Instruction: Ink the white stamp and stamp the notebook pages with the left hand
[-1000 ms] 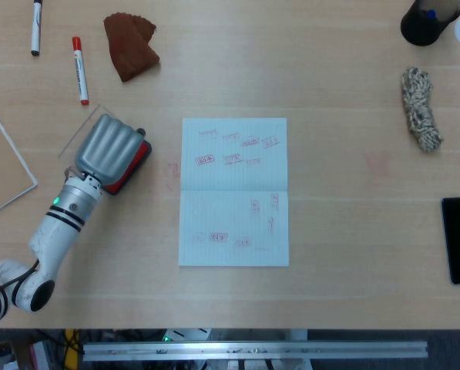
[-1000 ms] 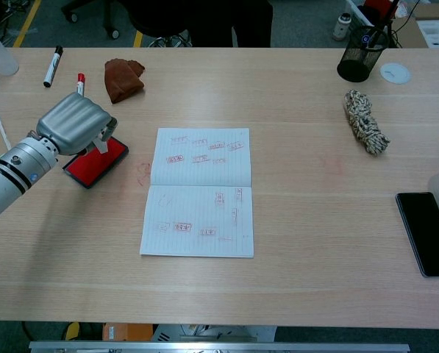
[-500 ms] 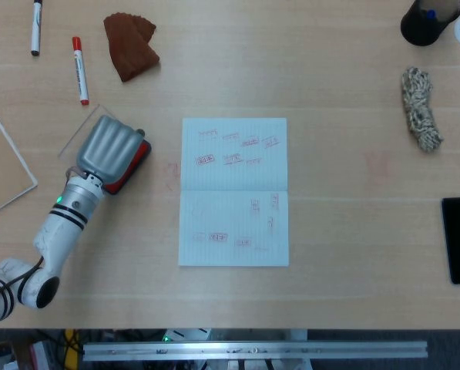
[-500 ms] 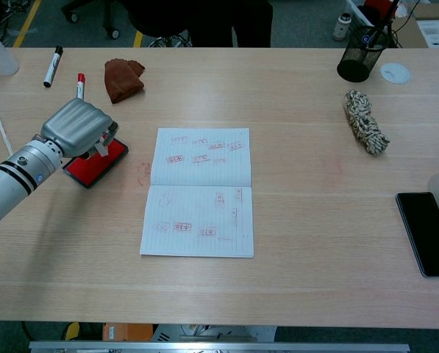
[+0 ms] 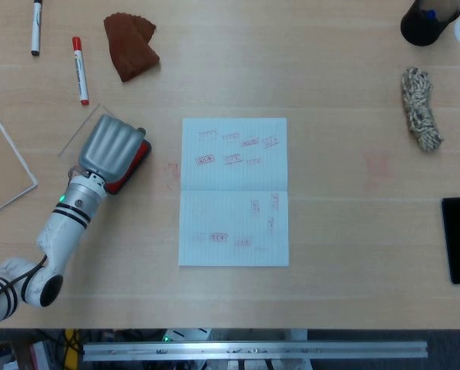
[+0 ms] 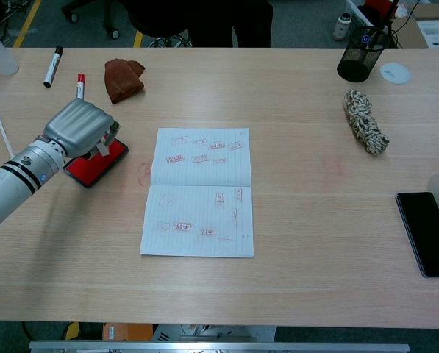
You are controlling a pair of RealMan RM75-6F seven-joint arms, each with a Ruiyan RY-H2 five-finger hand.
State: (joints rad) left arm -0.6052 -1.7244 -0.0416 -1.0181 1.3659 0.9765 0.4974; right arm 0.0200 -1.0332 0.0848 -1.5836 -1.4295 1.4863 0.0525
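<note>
The worktop [image 5: 330, 69] is pale wood, and your things are spread across it. The notebook [image 5: 234, 191] lies open in the middle. Both pages already have many small red marks on them, so a lot of stamping looks done. There is bare paper on the lower page too, so you can likely fit more marks there.

Your left hand [image 5: 111, 147] is near the left edge of the worktop, over the red ink pad [image 6: 95, 162]. The fingers are curled down and close together. In the chest view a bit of the white stamp [image 6: 102, 148] peeks out under them, touching or almost touching the pad. So I think the hand is pinching the stamp and you are at the inking step now. I cannot tell if the stamp is pressed down hard or only resting.

The pad sits just left of the notebook, with a small strip of bare wood between them. After inking, the stamp has to go right, over to a clean spot on the page.

A light patch shows at the right edge in the chest view, above the phone [image 6: 427, 232]. It may be your right hand, but I cannot tell, so I cannot say how it is held.

Along the far edge you have a black marker [image 5: 36, 25], a red marker [image 5: 79, 69] and a brown cloth [image 5: 130, 45]. A rope bundle [image 5: 421, 108] and a black cup [image 5: 430, 19] sit by the far right corner.
</note>
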